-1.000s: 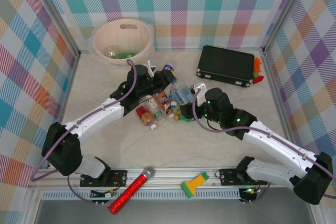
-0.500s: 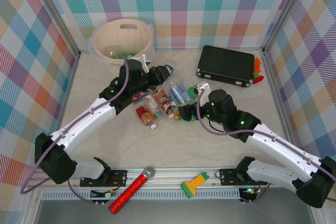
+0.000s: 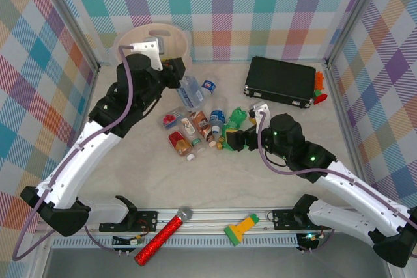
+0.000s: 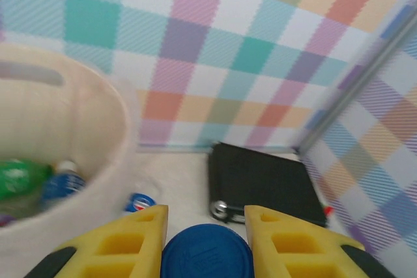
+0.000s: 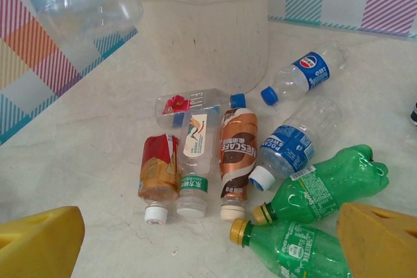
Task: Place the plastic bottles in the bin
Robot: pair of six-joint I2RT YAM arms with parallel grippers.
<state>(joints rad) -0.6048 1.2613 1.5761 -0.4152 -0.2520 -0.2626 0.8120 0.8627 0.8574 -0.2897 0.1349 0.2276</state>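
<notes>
My left gripper (image 3: 178,76) is raised beside the cream bin (image 3: 153,32) and is shut on a clear plastic bottle (image 3: 191,93). Its blue cap (image 4: 207,253) sits between the yellow fingers (image 4: 133,236). The bin (image 4: 85,128) holds a green bottle (image 4: 18,180) and a blue-labelled one (image 4: 62,185). Several bottles (image 3: 195,128) lie in a pile on the table: a Pepsi one (image 5: 303,73), a brown Nescafe one (image 5: 238,151), two green ones (image 5: 326,183), a red-labelled one (image 5: 159,167). My right gripper (image 3: 233,140) hovers open by the pile's right edge.
A flat black case (image 3: 280,81) lies at the back right, with small orange and red items (image 3: 318,89) beside it. A red glitter microphone (image 3: 163,236) and a green-and-yellow tool (image 3: 240,229) rest on the front rail. Checked walls close the left, back and right.
My left arm has lifted the clear bottle off the pile and carried it up and left toward the bin. My right gripper has opened wide and drawn back slightly from the pile.
</notes>
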